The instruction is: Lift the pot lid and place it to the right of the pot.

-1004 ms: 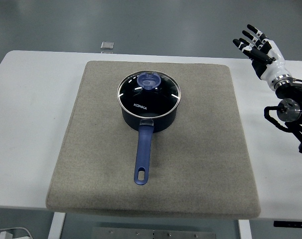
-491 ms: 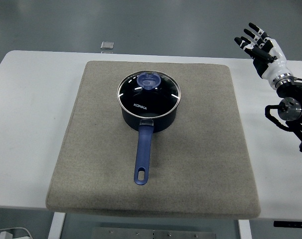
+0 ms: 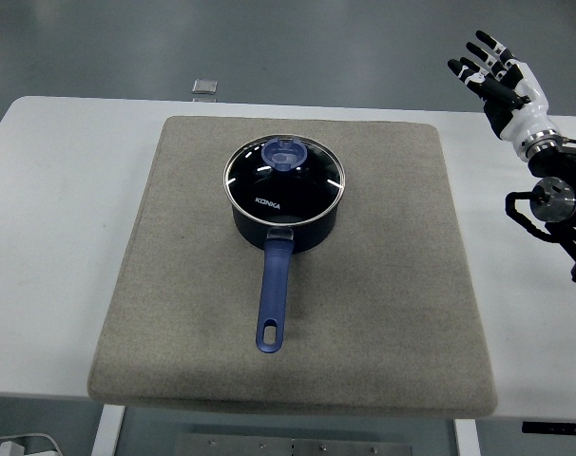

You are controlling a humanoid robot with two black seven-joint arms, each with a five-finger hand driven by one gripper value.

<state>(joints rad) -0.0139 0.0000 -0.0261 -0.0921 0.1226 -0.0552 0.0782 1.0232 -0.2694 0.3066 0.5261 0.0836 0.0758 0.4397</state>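
Note:
A dark blue pot [image 3: 286,217] stands on the grey mat [image 3: 383,285], its long blue handle [image 3: 273,299] pointing toward the near edge. The glass lid [image 3: 284,176] with a blue knob [image 3: 282,154] sits closed on the pot. My right hand [image 3: 492,78] hovers high at the far right, well away from the pot, its fingers spread and holding nothing. The left arm does not show.
The white table [image 3: 60,218] extends around the mat on both sides. A small grey square object [image 3: 204,87] lies at the table's far edge, behind the mat. My right forearm [image 3: 554,190] occupies the right edge.
My right hand has drifted slightly right and upward, fingers still spread. The pot and lid have not moved.

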